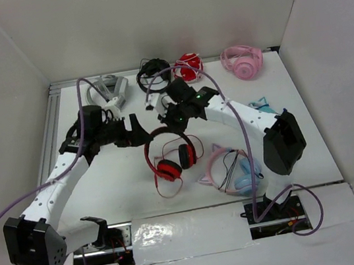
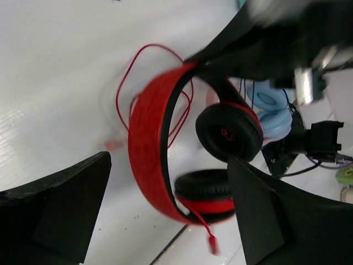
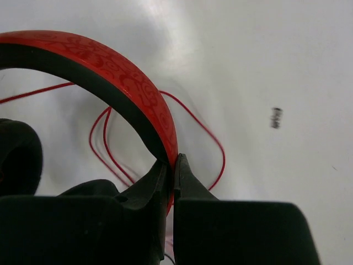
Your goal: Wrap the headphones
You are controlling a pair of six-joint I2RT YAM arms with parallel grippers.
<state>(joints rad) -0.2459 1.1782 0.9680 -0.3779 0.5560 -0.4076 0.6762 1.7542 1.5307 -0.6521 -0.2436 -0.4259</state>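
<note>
The red headphones (image 1: 170, 153) with black ear pads are at the table's middle. Their thin red cable (image 1: 169, 188) hangs in loose loops in the air beside them. My right gripper (image 1: 166, 123) is shut on the top of the red headband (image 3: 110, 66), pinching it between its fingertips (image 3: 172, 165). My left gripper (image 1: 138, 131) is open and empty just left of the headband. In the left wrist view the headband (image 2: 149, 138) and both ear cups (image 2: 229, 132) lie between its wide-apart fingers (image 2: 55, 204). The cable's plug (image 2: 212, 245) hangs below the lower cup.
Along the back edge stand grey headphones (image 1: 107, 87), all-black headphones (image 1: 152, 71), a small red bundle (image 1: 188, 66) and pink headphones (image 1: 242, 61). Pink and blue cat-ear headphones (image 1: 233, 171) lie right of the red pair. White walls close in both sides.
</note>
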